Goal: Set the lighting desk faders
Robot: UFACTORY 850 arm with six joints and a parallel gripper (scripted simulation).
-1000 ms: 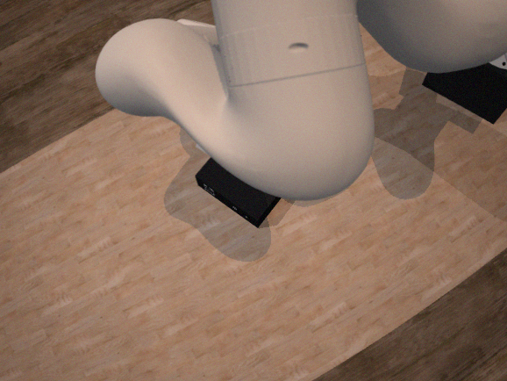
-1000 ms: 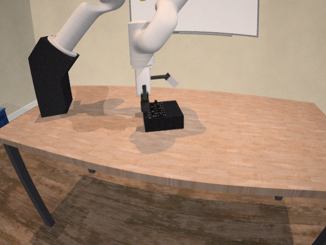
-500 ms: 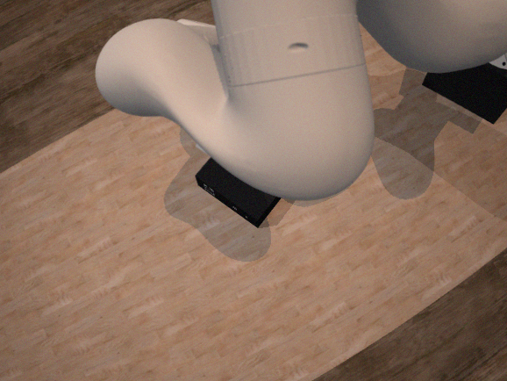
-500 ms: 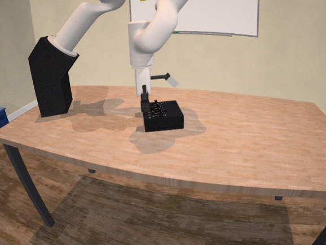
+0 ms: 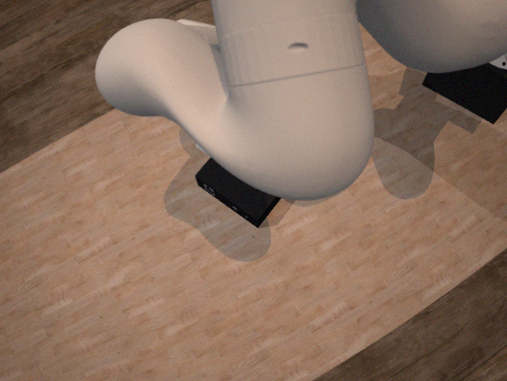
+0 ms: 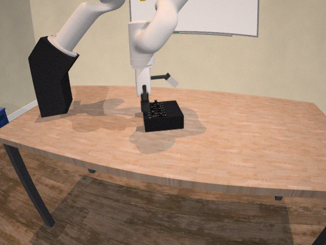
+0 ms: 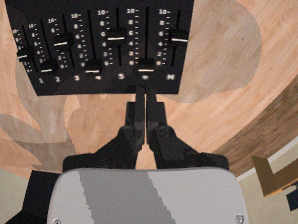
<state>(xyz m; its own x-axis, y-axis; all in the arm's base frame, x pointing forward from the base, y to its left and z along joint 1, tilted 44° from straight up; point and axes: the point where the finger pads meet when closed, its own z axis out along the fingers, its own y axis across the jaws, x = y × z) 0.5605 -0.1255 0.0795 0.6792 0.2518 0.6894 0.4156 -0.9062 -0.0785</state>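
Observation:
The black lighting desk [image 7: 100, 26] stands on its feet on the wooden table; it also shows in the exterior view [image 6: 163, 116] and partly under the arm in the top view [image 5: 237, 195]. It has several faders with white-lined caps at different levels. My gripper [image 7: 145, 99] is shut and empty. In the wrist view its tips are at the desk's near edge, just below a low-standing fader cap [image 7: 145, 68], second from the right. The rightmost cap [image 7: 178, 39] stands higher. In the exterior view the gripper [image 6: 144, 94] points straight down at the desk's left end. I cannot tell whether the tips touch a cap.
The arm's black base [image 6: 51, 76] stands at the table's back left. The white arm links [image 5: 263, 97] hide most of the desk in the top view. A whiteboard [image 6: 197, 15] hangs on the wall behind.

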